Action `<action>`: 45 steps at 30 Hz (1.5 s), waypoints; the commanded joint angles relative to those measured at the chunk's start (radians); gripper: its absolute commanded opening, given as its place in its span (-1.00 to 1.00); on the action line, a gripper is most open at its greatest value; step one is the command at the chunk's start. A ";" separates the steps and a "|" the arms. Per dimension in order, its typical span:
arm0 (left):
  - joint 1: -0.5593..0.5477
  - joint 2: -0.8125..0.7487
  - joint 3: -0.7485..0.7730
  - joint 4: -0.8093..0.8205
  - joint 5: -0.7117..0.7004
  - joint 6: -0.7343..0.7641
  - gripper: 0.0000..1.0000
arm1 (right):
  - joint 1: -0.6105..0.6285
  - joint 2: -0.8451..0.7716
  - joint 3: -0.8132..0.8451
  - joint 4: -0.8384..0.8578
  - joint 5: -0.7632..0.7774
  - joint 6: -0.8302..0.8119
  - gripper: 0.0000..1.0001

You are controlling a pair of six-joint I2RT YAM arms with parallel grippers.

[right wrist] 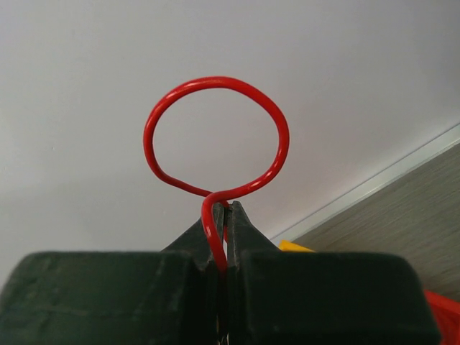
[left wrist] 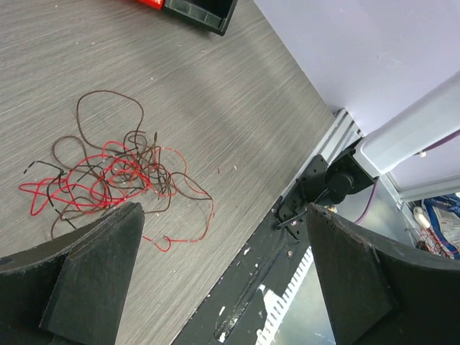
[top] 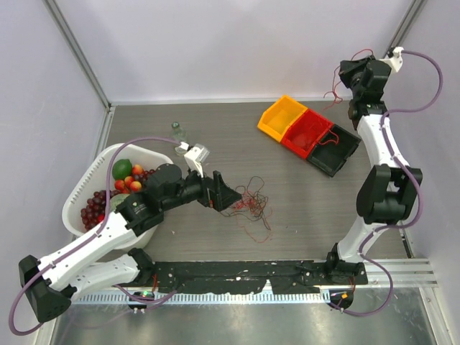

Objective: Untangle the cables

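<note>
- Top external: the cables lie as one red-and-brown tangle near the middle of the table, well apart from the front rail.
- Bare table surface separates the tangle from the yellow bin, the red bin and the black bin at far right.
- The left gripper is held well above the table at the tangle's left edge. The white basket stands at the table's left edge, beside that arm.
- The right gripper is raised at the far right corner, with a red cable hanging from it.
- Left wrist: the left gripper has its jaws spread wide with nothing between them. The cables lie ahead, towards one finger, with one loop trailing towards the table edge.
- Right wrist: the right gripper is clenched on the red cable, which rises into a round loop above the tips, against the wall.
- The table edge runs at lower right.
</note>
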 commanded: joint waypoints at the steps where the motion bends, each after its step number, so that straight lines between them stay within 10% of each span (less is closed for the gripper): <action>1: 0.008 -0.009 -0.010 0.026 -0.005 -0.021 0.99 | 0.020 0.092 0.105 0.095 -0.190 0.175 -0.99; 23: 0.008 -0.020 -0.025 0.032 0.002 -0.051 0.99 | 0.140 0.029 0.320 -0.020 -0.052 -0.004 -0.99; 45: 0.008 0.008 -0.028 0.043 0.014 -0.058 0.99 | 0.127 -0.016 -0.182 -0.001 0.113 -0.218 -0.99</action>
